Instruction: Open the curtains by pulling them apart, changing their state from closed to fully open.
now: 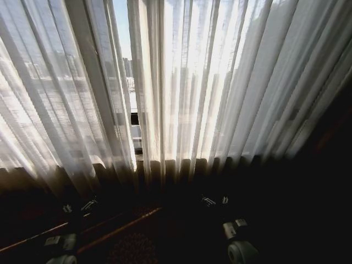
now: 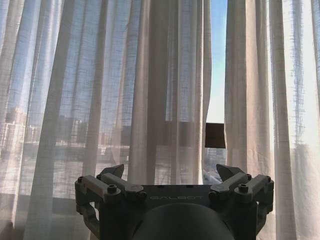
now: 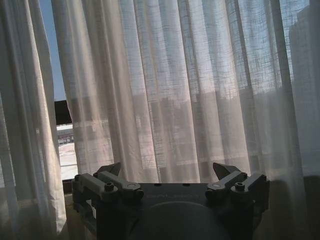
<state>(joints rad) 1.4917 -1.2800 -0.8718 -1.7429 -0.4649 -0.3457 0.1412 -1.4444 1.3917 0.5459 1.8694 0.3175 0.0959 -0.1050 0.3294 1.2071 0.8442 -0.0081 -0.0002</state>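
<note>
Curtains (image 1: 181, 82): two sheer panels, narrow gap between them; left gripper (image 2: 170, 172) and right gripper (image 3: 167, 171) both spread wide, gripping nothing, short of fabric.

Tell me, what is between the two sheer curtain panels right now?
A narrow open gap separates the left curtain panel from the right curtain panel in the head view; blue sky and distant buildings show through it. Nothing hangs there.

Each claw (image 2: 170, 172) is dark grey with angular linkage fingers (image 2: 114, 172) pinned by round screws. The housing reads "GALBOT" in faint letters. A rounded wrist cap sits behind it.
</note>
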